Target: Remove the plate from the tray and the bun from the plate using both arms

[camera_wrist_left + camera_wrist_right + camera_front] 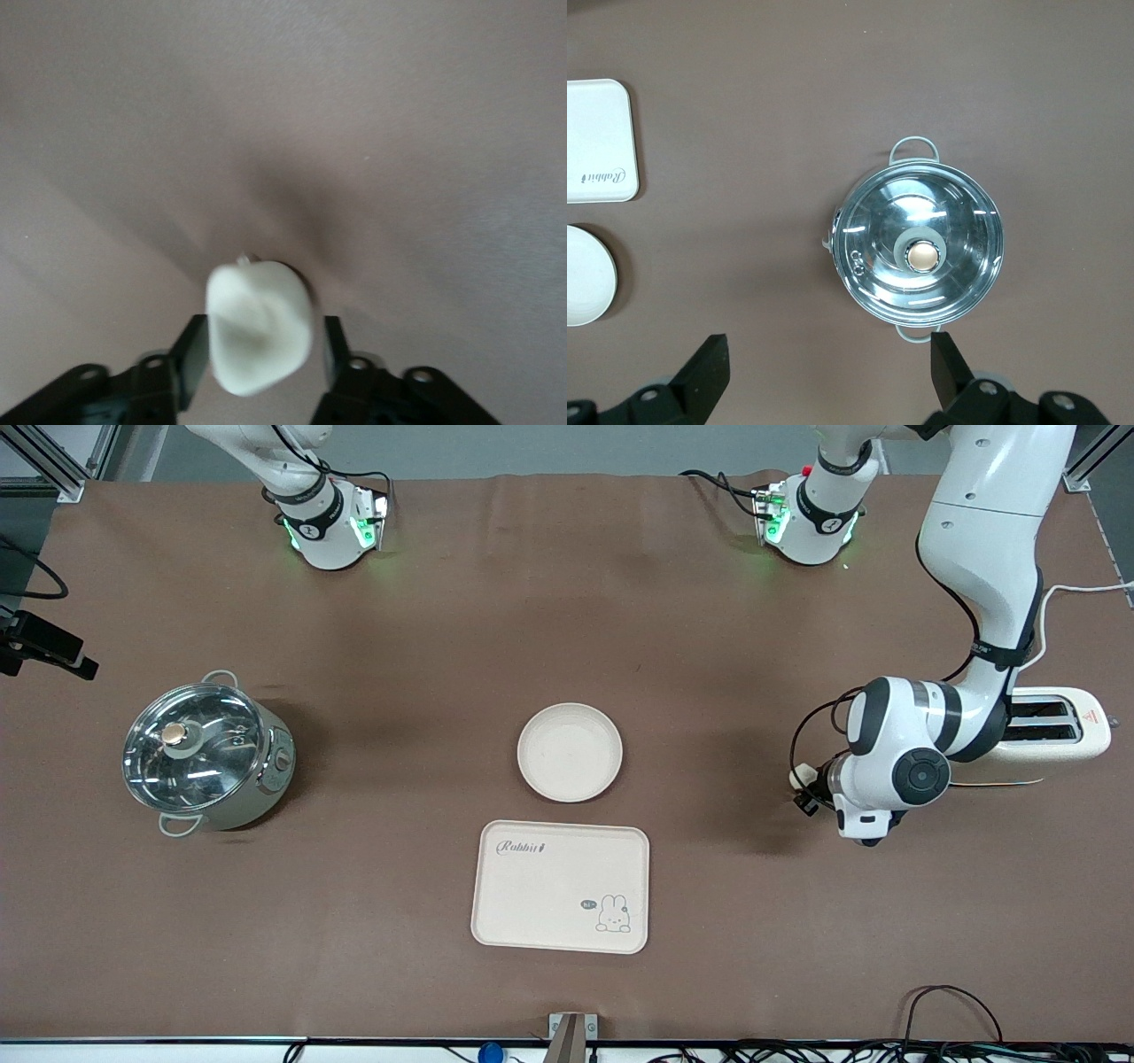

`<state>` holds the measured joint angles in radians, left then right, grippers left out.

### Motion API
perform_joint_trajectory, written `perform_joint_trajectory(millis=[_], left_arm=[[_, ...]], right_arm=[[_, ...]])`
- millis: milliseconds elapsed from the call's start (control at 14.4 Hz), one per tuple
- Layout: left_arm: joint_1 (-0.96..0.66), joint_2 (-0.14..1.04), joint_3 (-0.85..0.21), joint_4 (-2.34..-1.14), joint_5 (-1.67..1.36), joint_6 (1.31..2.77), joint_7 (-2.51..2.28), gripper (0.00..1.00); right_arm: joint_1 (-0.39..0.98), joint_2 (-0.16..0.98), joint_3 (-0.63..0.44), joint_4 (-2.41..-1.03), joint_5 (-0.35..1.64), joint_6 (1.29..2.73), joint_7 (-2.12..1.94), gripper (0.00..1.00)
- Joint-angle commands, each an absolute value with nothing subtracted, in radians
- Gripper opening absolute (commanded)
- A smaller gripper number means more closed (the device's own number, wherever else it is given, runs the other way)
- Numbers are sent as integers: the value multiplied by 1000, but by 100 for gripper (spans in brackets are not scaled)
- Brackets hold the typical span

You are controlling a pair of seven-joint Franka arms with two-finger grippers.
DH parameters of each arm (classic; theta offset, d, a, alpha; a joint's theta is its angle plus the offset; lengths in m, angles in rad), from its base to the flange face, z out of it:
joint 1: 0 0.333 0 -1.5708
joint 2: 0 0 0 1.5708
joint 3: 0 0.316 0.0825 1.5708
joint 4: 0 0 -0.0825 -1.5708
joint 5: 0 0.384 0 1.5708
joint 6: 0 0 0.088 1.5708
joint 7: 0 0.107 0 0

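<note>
While the left gripper (259,354) stood low over bare table at the plate's (570,752) 3 o'clock, its jaws flanked the bun (259,329), parted. Bun looked soft and light: hold its sides gently. Right gripper (828,367) waited agape above the pot (919,251).

One plate (570,752), one tray (561,886), one bun (259,328), one lidded pot (206,753), one toaster (1059,724), two arms (974,576).

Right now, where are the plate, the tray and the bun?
plate (570,751): front view, middle of its bare inside.
tray (549,886): front view, bare middle.
bun (259,326): left wrist view, middle of its pale surface.
</note>
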<state>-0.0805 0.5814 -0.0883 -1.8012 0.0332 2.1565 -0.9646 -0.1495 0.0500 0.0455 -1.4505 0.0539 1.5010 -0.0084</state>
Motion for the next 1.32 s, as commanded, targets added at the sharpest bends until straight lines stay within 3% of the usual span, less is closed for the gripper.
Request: perform_joint_trajectory(millis=[0,208,347,902,1249], left_arm=[[-78,531,-95,-1708,31,2068,-965,100],[-78,490,-106,-1515,32,1789,-872,100],[-75,428,-104,-1459,31,1743,-745,100],[-22,80,-100,-1460,32,1557,-333,100],[-20,-63,-104,-1508,14,1440,-204,100]], right_arm=[[-161,29,49,-1471,69,1479,-23,100],[-156,28,51,-1471,69,1473,-23,100],[-156,28,51,-1471,69,1476,-23,100],[-150,26,55,-1468,49,1465,-60,100],[-133,-6,61,-1465,46,1430,-66,100]])
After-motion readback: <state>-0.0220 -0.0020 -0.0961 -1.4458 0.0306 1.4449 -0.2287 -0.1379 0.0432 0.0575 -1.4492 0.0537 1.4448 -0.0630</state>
